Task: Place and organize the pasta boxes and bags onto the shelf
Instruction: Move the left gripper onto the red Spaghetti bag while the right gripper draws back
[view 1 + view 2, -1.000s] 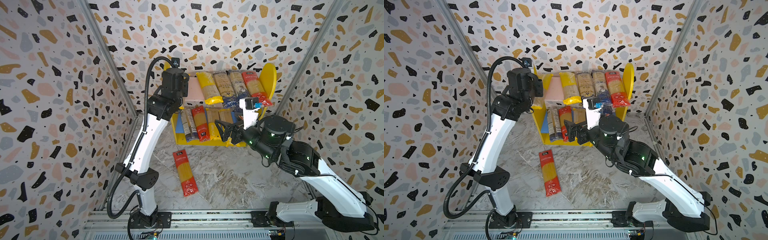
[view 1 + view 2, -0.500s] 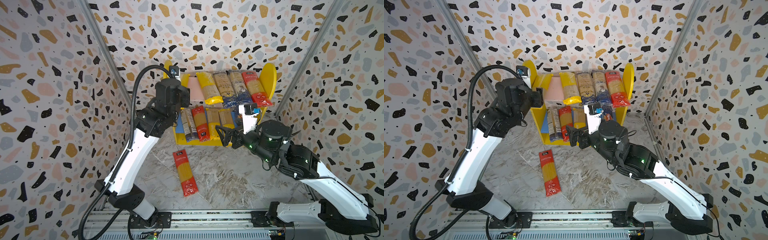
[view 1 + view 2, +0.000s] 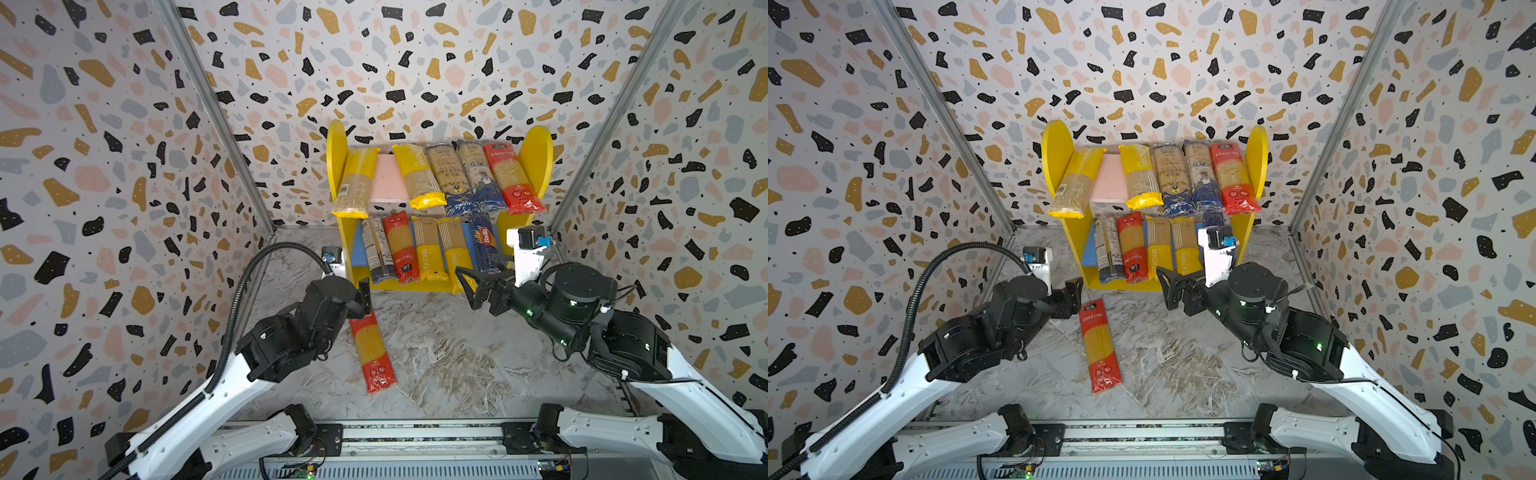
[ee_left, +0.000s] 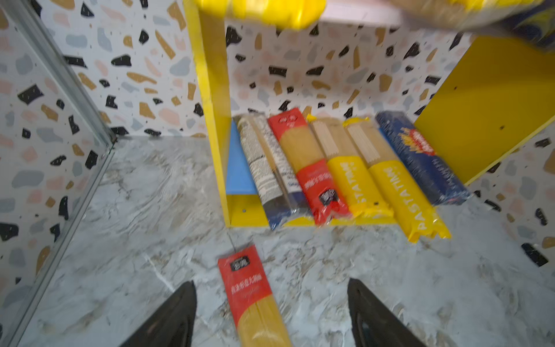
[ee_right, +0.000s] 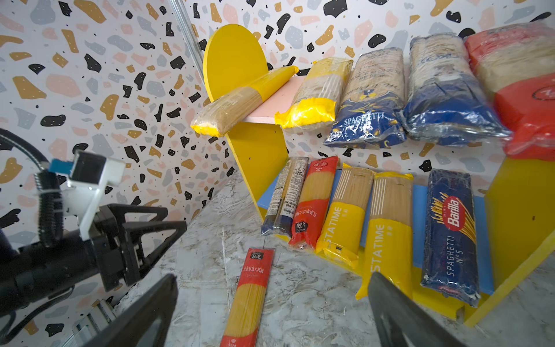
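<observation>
Red-ended spaghetti pack point(image 3: 372, 353) lies alone on the marble floor point(image 3: 436, 365) just before the shelf point(image 3: 538, 158), so the left gripper point(image 4: 270, 284), jaws apart over its top end, should drop squarely and pinch across its width, while the right gripper point(image 3: 467, 287) hangs spread and empty.

Glossy crinkled plastic film is wrapping the pasta packs point(image 5: 372, 99); the shelf point(image 5: 234, 57) is showing smooth matt boards — probably painted wood; the floor point(image 3: 436, 353) is looking marbled.

Red pk point(image 3: 1100, 347) on floor point(image 3: 1183, 365) — nr shelf point(image 3: 1057, 153).
</observation>
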{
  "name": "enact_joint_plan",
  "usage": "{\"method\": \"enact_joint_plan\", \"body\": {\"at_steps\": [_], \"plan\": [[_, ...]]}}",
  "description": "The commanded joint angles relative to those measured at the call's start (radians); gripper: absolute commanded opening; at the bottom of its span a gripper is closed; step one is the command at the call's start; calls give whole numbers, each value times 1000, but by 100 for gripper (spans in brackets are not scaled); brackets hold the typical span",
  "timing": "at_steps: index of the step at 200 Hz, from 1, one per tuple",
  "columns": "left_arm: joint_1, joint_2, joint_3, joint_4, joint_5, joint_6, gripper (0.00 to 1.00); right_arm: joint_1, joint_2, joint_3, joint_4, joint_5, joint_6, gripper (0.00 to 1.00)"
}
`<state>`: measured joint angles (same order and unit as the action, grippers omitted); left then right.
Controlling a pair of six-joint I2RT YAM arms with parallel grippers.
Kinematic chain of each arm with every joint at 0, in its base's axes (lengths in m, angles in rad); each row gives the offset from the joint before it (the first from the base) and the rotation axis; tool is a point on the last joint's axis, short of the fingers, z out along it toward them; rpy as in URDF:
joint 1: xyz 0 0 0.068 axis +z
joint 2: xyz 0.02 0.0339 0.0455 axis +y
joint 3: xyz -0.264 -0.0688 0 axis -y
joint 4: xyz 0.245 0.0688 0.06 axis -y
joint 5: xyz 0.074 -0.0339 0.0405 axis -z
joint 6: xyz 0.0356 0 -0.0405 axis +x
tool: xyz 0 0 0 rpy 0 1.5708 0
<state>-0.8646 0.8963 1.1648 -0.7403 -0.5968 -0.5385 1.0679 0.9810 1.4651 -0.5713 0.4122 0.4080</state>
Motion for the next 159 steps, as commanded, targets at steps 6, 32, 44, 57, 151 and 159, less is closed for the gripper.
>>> {"method": "enact_joint_plan", "body": {"at_steps": [6, 32, 44, 57, 151, 159], "plan": [[-3, -105, -136, 11, 62, -158, 83, 0, -35, -55, 7, 1, 24, 99], [-5, -172, -305, 67, 147, -221, 85, 0, -64, -116, 35, -21, 46, 99], [-4, -194, -368, 74, 138, -260, 85, 2, -77, -140, 44, -33, 53, 99], [-5, -205, -441, 102, 158, -294, 86, 2, -87, -155, 43, -41, 61, 99], [-140, -14, -690, 377, 168, -426, 100, 7, -153, -191, 10, -23, 69, 99], [-145, 8, -704, 394, 159, -431, 100, 6, -162, -198, 6, -23, 69, 99]]}}
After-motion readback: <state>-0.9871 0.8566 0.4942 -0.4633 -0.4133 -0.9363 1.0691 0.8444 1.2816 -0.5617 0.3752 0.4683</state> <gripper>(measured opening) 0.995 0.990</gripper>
